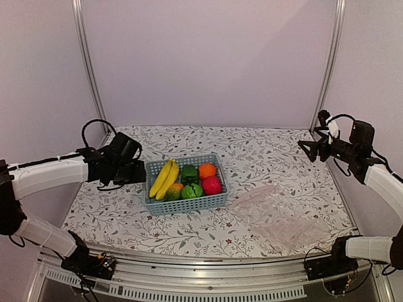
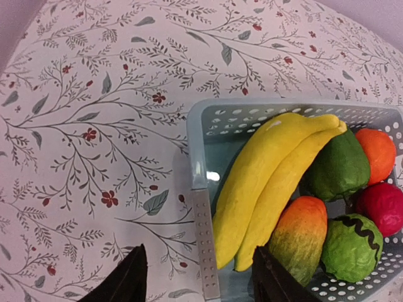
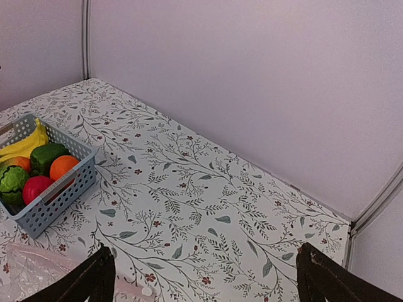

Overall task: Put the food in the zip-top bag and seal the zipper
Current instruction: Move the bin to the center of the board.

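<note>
In the left wrist view, the left fingers (image 2: 198, 284) stand parted, holding nothing. Between their two dark tips lie the near rim of the light-blue basket (image 2: 203, 233) and the lower ends of the yellow bananas (image 2: 264, 176). The right-hand tip overlaps the foot of the green-orange mango (image 2: 299, 233); whether it touches cannot be told.

Only this view shows the packing closely. The green pepper (image 2: 340, 167) sits beside the bananas, with the orange (image 2: 376, 148) past it. The pink-red fruit (image 2: 381, 204) and the round green ball (image 2: 352, 245) lie nearer the camera. All the food is in the basket.

The right fingers (image 3: 211, 283) are spread wide, raised above the flowered worktop (image 3: 208, 189). A corner of the clear zip-top bag (image 3: 31, 270) lies below them with its pale zipper (image 3: 132, 287) strip.

The top view shows the bag flat on the worktop, right of the basket and apart from it, well away from the left fingers.
</note>
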`<state>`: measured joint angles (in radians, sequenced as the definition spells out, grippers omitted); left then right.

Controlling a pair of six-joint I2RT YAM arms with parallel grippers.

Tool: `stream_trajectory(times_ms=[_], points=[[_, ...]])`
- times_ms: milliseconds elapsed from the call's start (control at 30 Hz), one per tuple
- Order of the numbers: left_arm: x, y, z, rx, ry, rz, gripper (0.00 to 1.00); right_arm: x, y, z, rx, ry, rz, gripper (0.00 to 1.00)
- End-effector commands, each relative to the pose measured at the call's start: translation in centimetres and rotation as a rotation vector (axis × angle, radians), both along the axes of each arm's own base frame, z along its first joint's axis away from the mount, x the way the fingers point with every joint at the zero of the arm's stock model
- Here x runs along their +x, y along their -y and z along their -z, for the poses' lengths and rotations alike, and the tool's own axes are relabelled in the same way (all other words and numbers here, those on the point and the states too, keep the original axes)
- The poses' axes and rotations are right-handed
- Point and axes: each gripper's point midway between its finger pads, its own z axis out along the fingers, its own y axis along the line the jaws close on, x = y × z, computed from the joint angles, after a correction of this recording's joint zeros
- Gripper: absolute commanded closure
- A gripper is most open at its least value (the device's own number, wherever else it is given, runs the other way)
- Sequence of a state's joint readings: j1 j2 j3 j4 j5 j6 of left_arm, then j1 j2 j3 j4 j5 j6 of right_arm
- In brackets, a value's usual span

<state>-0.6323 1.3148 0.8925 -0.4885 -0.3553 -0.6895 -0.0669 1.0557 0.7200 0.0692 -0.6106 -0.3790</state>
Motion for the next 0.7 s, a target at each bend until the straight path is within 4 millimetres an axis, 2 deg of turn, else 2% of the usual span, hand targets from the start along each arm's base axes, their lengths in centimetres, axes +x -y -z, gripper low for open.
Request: stream_trajectory(times_ms=[0, 200, 433, 533, 667], points=[[-2.1, -0.7, 3.8, -0.009, -0.128, -0.062, 0.47, -0.4, -0.3, 0.7, -0.007, -0.021, -0.028, 0.01], [-2.5, 0.0, 5.3, -0.046, -0.16, -0.057, 0.6, -0.6, -0.5, 0.5, -0.008, -0.018, -0.045, 0.01], [-2.3, 1.3, 6.8, -0.069, -0.208, -0.037, 0.64, -0.8, -0.7, 0.4, -0.009, -0.019, -0.06, 0.01], [-1.9, 1.7, 7.1, -0.064, -0.216, -0.029, 0.66, -0.9, -0.7, 0.3, -0.011, -0.015, -0.061, 0.01], [-1.3, 2.5, 7.0, -0.072, -0.218, -0.018, 0.75, -1.0, -0.8, 0.3, -0.009, -0.017, -0.068, 0.01]])
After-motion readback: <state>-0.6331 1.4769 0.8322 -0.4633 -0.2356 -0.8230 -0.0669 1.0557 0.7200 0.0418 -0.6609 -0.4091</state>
